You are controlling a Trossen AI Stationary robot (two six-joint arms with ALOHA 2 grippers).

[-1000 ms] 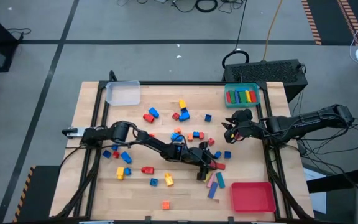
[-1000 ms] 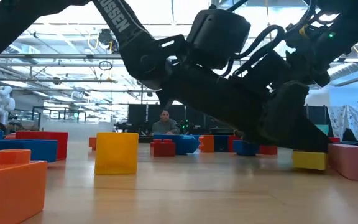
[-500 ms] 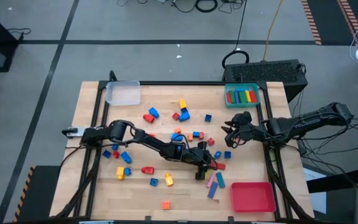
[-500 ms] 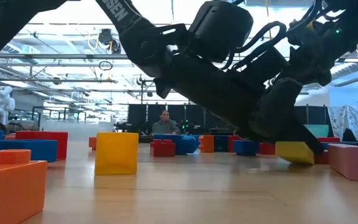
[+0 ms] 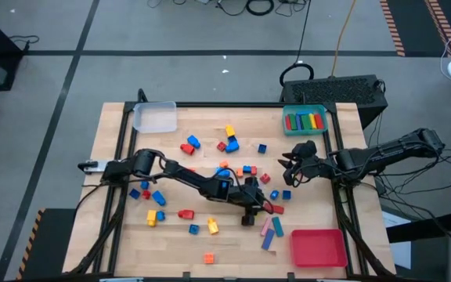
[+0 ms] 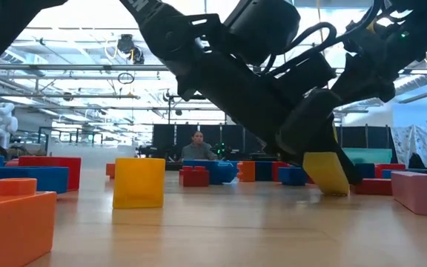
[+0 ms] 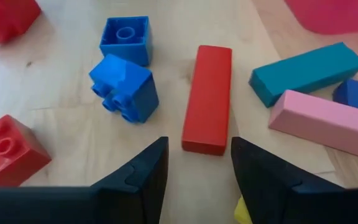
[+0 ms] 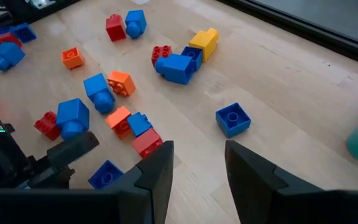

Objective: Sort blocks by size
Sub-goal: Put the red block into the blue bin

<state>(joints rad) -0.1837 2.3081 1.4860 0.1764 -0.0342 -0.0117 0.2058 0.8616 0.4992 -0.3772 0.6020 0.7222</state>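
Blocks of many colours lie scattered over the wooden table [image 5: 171, 243]. My left gripper [image 5: 247, 216] reaches to the table's near middle and is part open at a yellow block [image 6: 325, 172], which shows best in the low view. Just beyond its fingers lie a red bar [image 7: 207, 98], a teal bar [image 7: 306, 71], a pink bar [image 7: 328, 118] and two blue bricks [image 7: 124, 87], all flat on the wood. My right gripper [image 5: 290, 166] hovers open above the table's right side, with nothing between its fingers [image 8: 154, 171]. My left gripper does not hold the yellow block, coming at it slanting down from the table's left. The gripper's own body hides the place of contact. The block stands steeply tilted by the fingers, its lower end [image 6: 335, 190] on the wood.
A clear tray [image 5: 155, 117] stands at the far left. A teal tray [image 5: 304, 120] with coloured bars is at the far right, a red tray [image 5: 318, 247] at the near right. A yellow cube [image 6: 139, 182] and an orange brick [image 6: 10, 222] stand near the low camera.
My left gripper has closed partway at the yellow block and risen a little, drawing back toward the table's left. The block lay flat on the wood; now one end is raised and it stands steeply tilted.
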